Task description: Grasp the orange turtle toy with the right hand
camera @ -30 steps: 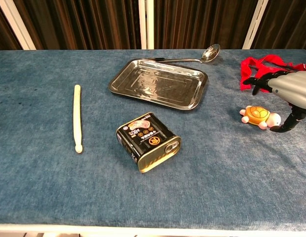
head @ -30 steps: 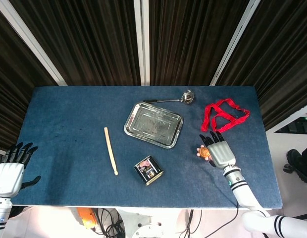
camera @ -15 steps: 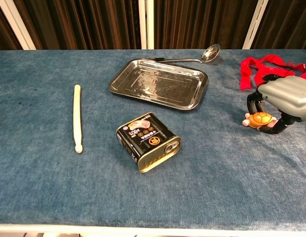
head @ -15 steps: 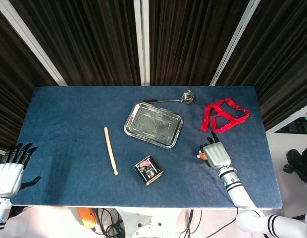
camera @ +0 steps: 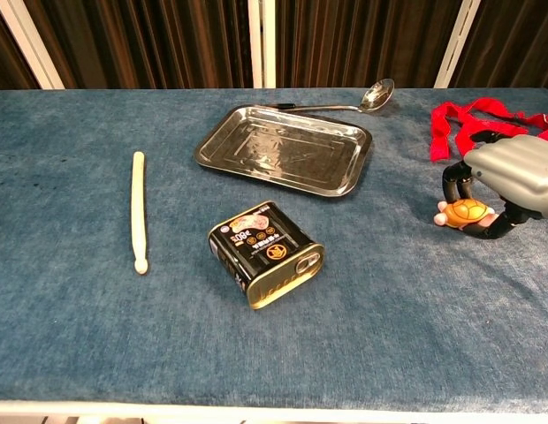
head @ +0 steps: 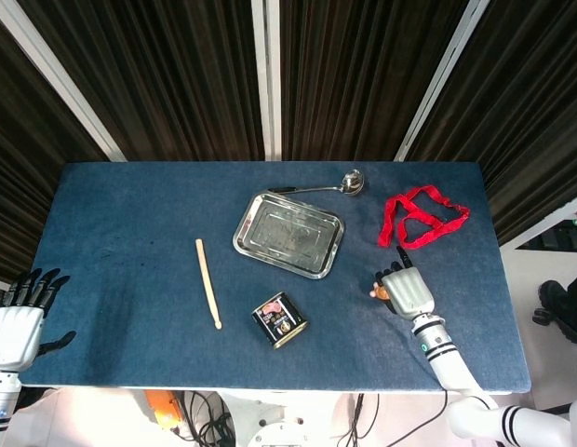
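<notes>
Now the grasp looks all but made. Taking the shallow rectangular steel tray [camera: 283,148] as the landmark, the small orange-shelled turtle toy [camera: 462,214] sits on the blue cloth-covered table [camera: 97,336] well off to the tray's right and a little nearer the robot, just short of the tangled red ribbon [camera: 460,124]. The grey right hand [camera: 508,181] is draped over the toy: in the chest view dark fingers [camera: 450,184] curl down behind the shell and a thumb hooks under its front edge, so the turtle is enclosed between them. From overhead, the right hand [head: 406,291] covers nearly all of the toy, with only a bit of the orange turtle [head: 379,292] peeking out on the side facing the tray.

Judging by this, reaching and closing are done; what I cannot tell is whether the turtle has left the cloth, as its underside seems level with the table. A lift would confirm the hold is firm.

Far on the tray's other side, off the table's near left corner, the left hand [head: 19,317] rests with its fingers spread and nothing in it. A pale wooden stick [camera: 137,210] lies left of the tray, a black-and-gold tin [camera: 265,253] lies in front of it, and a steel ladle [camera: 345,102] lies just behind it.
</notes>
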